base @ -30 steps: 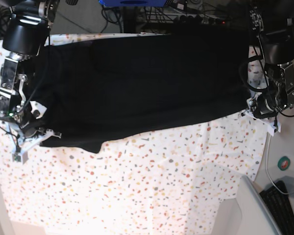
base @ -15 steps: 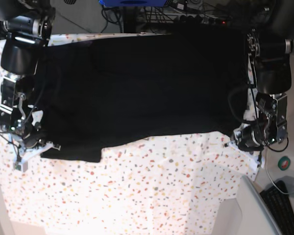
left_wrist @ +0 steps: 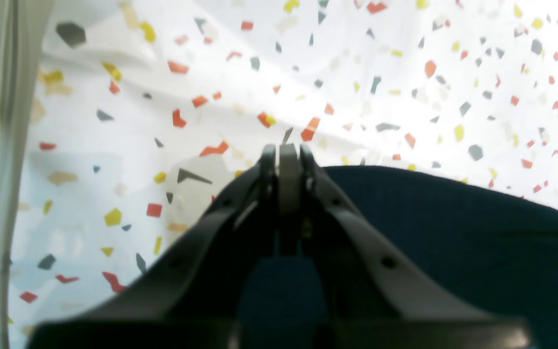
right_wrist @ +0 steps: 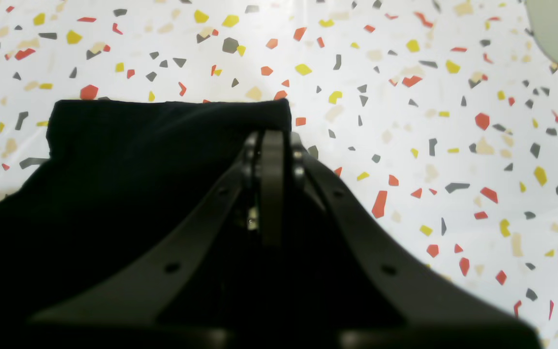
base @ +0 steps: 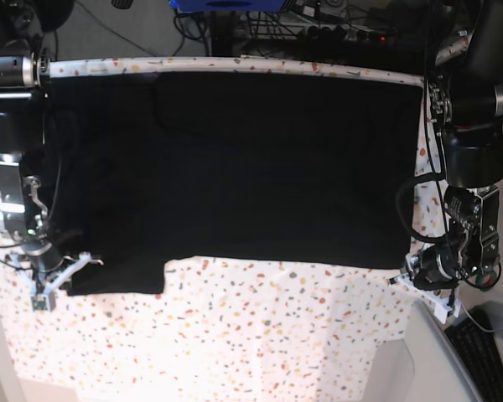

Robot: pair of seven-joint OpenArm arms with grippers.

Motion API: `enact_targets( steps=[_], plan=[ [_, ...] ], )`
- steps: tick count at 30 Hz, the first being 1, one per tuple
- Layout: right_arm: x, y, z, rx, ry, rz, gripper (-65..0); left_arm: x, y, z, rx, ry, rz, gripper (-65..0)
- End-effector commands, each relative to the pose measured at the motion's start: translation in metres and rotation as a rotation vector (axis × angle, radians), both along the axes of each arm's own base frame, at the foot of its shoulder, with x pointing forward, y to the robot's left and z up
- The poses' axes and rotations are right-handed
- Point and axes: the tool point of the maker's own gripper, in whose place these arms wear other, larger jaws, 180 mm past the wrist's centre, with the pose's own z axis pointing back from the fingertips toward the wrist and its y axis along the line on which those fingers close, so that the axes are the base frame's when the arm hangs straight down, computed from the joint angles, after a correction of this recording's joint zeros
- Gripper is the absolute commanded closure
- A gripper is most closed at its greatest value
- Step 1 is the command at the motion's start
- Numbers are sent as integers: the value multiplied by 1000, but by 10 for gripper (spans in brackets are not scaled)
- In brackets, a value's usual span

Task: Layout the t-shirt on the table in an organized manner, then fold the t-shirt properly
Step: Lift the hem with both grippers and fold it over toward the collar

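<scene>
Base view: we have the t-shirt (base: 243,167) spread flat across the far half of the table (base: 260,335), long axis running side to side between our two arms. One sleeve sticks out toward the near edge on the right-arm side (base: 117,276); which end the neck is at we can't tell, the cloth is too dark.

Right gripper (right_wrist: 271,140): jaws pressed together, pinching the t-shirt at the near corner of that sleeve. Left gripper (left_wrist: 284,155): jaws also pressed together, at the shirt's other near corner; dark cloth (left_wrist: 453,232) runs right up under the fingers, so we judge it is pinching the hem, though the contact point itself is hidden behind the jaws.

Risks from here:
- Uneven pull between the two arms would skew the near hem. It already looks slightly off straight.
- Thin pinch at a corner: cloth could slip out of one jaw under tension, and that side would slacken and wrinkle.
- The speckled table covering is itself rumpled near the left gripper, so we may be catching it along with the shirt. Lifting would then drag it too.
- The far edge of the shirt sits at the table's far edge; pushing that way could spill it over.
</scene>
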Motion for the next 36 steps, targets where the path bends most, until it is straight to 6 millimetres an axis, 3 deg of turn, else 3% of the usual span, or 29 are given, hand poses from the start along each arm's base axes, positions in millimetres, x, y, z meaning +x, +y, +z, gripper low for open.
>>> enact_targets(
  steps=[1,4,9,12,19,23,29,36],
  plan=[
    [19,-4,28,-4,-91,2,0,16,6,22,8,-66,6,0],
    [17,-4,26,-4,-88,2,0,6,6,11,8,-43,5,0],
    [-12,-5,-9,-2,-8,-3,0,-20,8,-14,9,13,8,0],
    [-25,-5,-20,-3,17,-1,0,-29,8,-16,25,10,-3,0],
    [-29,9,8,-19,-72,45,0,-48,-2,-5,30,69,-57,0],
    [-47,13,7,-31,-18,58,0,-68,7,8,33,57,-31,0],
    [-74,-5,10,-54,17,26,0,-98,19,16,59,73,-27,0],
    [-99,-29,3,-58,87,-44,0,-131,32,7,70,114,-92,0]
  ],
)
